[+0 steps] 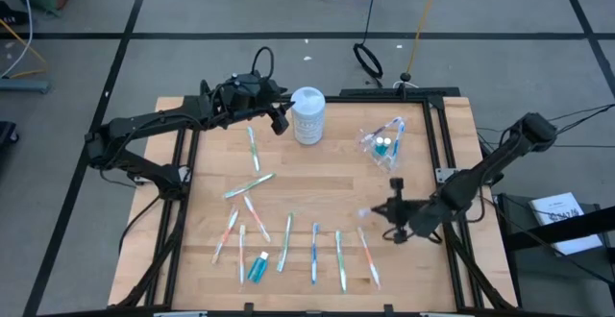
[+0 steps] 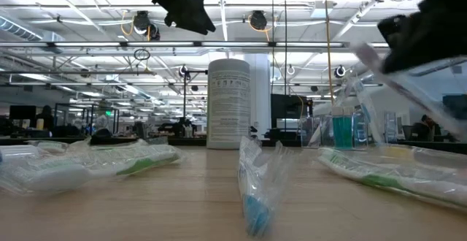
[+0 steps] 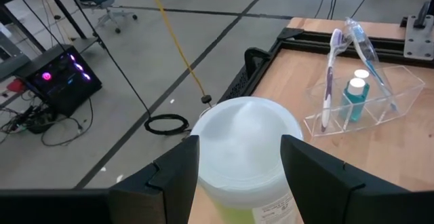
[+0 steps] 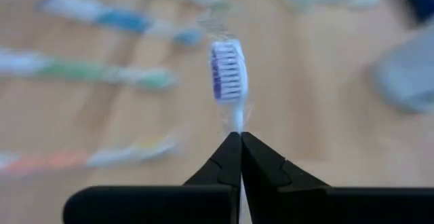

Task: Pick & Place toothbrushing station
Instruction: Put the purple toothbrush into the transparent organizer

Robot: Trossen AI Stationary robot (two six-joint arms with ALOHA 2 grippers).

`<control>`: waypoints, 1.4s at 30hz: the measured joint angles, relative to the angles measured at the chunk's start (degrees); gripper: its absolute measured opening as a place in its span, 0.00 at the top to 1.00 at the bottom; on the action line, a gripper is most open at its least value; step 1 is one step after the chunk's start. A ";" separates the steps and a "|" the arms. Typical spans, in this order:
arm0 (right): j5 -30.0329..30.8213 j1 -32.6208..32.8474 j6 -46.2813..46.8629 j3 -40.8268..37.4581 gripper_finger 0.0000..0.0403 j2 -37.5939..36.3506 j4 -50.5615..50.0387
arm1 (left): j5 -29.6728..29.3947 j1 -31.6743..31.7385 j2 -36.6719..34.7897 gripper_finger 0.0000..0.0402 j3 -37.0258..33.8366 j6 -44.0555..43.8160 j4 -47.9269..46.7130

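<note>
On the wooden desk [image 1: 327,178], the left gripper [image 1: 280,117] hangs over the far left part, just beside the white canister [image 1: 308,115]; its jaws stand apart, one finger on each side of the canister's lid in the left wrist view, and they hold nothing. Nearer the front edge, wrapped toothbrushes lie flat and loosely spread, among them a green one [image 1: 249,185] on a slant, an orange one [image 1: 226,233], another green one [image 1: 285,242] and a blue one [image 1: 314,252], with a small teal bottle lying among them near the front. Toward the far right stands the clear plastic cup [image 1: 382,142], holding two small teal bottles upright and a white toothbrush [image 3: 330,68] leaning against its wall. To the right of the row of brushes, the right gripper [image 1: 390,209] hovers above the desk with its jaws clamped together on the neck of a toothbrush with purple bristles [image 4: 228,71], whose head sticks out past the fingertips, lifted clear of the brushes below.
</note>
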 joint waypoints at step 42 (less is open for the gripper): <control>50.30 -21.91 22.29 -22.76 1.00 -3.92 23.13 | -0.04 -0.04 0.02 0.47 0.00 0.93 -0.02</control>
